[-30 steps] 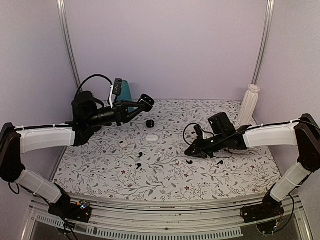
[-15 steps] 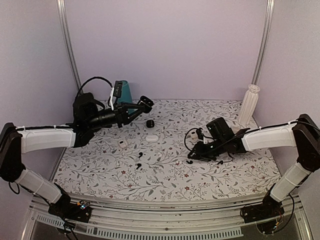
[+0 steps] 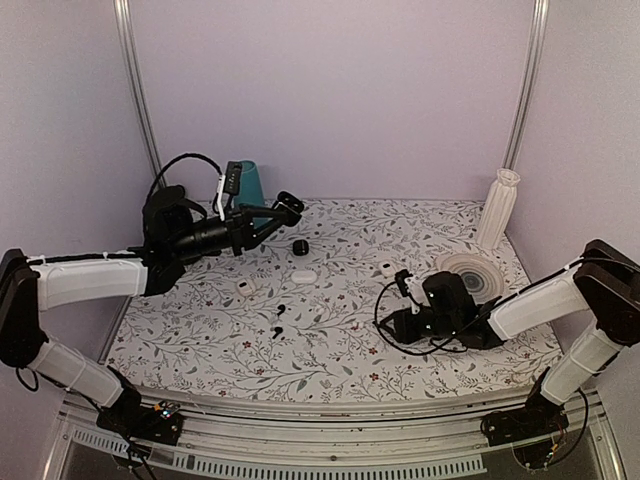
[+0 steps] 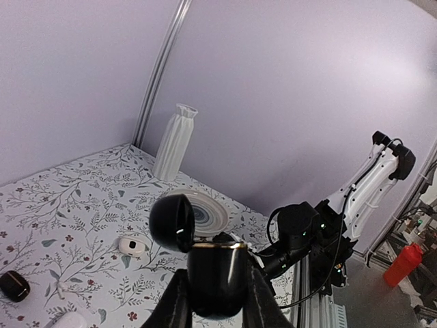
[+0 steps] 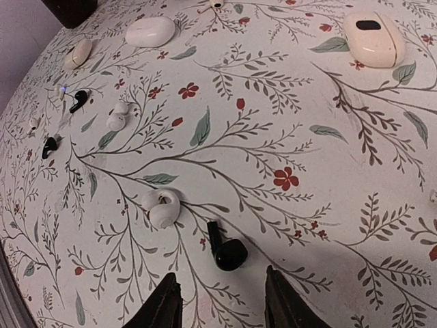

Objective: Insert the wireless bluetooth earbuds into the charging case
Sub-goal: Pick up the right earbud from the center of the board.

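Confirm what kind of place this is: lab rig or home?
Probably a lab robot cell: two arms bolted to a metal rail, plain walls with aluminium posts closing it in, and a floral-print table.

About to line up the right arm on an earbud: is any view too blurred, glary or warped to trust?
Right wrist: black earbud sharp, table bowed by the wide lens. Left wrist: charging case in focus, small glare on its open lid. Top external: even light, no glare.
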`<action>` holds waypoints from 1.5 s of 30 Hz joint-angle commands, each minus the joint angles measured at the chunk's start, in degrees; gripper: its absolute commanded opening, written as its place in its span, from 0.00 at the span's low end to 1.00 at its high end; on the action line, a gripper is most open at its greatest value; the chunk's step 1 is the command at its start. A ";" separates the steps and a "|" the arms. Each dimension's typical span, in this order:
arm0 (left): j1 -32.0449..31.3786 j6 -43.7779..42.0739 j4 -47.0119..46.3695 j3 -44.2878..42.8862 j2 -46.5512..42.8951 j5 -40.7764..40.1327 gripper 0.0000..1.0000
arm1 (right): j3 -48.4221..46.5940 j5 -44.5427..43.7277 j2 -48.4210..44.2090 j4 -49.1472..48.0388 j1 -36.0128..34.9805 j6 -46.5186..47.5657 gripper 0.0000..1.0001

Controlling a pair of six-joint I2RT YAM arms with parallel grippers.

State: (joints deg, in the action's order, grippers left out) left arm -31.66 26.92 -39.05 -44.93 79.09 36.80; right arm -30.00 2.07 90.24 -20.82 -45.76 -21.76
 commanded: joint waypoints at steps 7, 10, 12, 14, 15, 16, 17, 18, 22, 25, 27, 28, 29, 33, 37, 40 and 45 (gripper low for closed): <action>0.87 -1.65 1.15 0.90 -2.75 -0.33 0.00 | 6.83 -6.33 4.67 -23.69 -4.32 18.63 0.42; 0.86 -1.79 1.49 0.65 -3.03 -0.24 0.00 | 7.00 -8.79 8.17 -27.64 -6.22 23.94 0.43; 0.98 -1.95 1.90 0.40 -3.11 -0.15 0.00 | 7.97 -9.78 10.19 -31.17 -6.61 26.02 0.43; 0.99 -2.19 2.52 0.28 -3.51 -0.10 0.00 | 9.74 -10.76 11.93 -35.05 -6.61 26.52 0.43; 0.99 -2.29 2.78 0.34 -3.78 -0.21 0.00 | 10.50 -11.17 12.66 -35.83 -6.56 26.53 0.43; 0.94 -2.35 2.95 0.44 -4.05 -0.35 0.00 | 10.84 -11.41 13.37 -36.73 -6.61 26.38 0.43; 0.96 -2.43 3.19 0.50 -4.30 -0.40 0.00 | 11.62 -11.57 14.07 -37.79 -6.52 26.34 0.43; 0.98 -2.46 3.31 0.54 -4.49 -0.49 0.00 | 12.18 -11.54 14.57 -38.73 -6.54 26.04 0.43; 1.06 -2.57 3.93 0.25 -4.67 -0.58 0.00 | 12.84 -11.78 16.97 -41.22 -6.54 25.37 0.42; 0.99 -2.41 3.94 -0.10 -4.57 -0.45 0.00 | 12.19 -11.15 19.70 -42.84 -6.51 25.58 0.42; 1.00 -2.40 4.11 -0.36 -4.56 -0.37 0.00 | 11.11 -10.79 21.27 -42.91 -6.48 25.84 0.41; 1.03 -2.40 4.34 -0.56 -4.56 -0.33 0.00 | 10.58 -10.81 21.84 -42.76 -6.45 26.16 0.41; 1.00 -2.40 4.50 -0.75 -4.75 -0.28 0.00 | 10.28 -10.87 22.24 -42.77 -6.42 26.22 0.40; 1.01 -2.49 5.10 -0.58 -5.53 -0.69 0.00 | 11.07 -10.46 22.53 -43.16 -4.83 24.67 0.39; 1.01 -2.24 4.93 -0.17 -5.92 -0.98 0.00 | 11.74 -9.49 21.85 -42.81 -3.55 23.75 0.37; 0.99 -2.06 4.78 -0.41 -5.71 -0.85 0.00 | 10.06 -7.87 22.28 -40.80 -3.46 23.60 0.36; 0.99 -1.96 4.82 -0.79 -5.85 -0.67 0.00 | 8.07 -7.32 23.14 -38.59 -2.91 23.77 0.35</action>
State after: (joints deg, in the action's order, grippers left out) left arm -31.31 25.10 -34.13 -44.58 74.46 36.49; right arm -20.75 -5.19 111.18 -66.04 -49.78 2.22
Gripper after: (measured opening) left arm 0.215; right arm 0.356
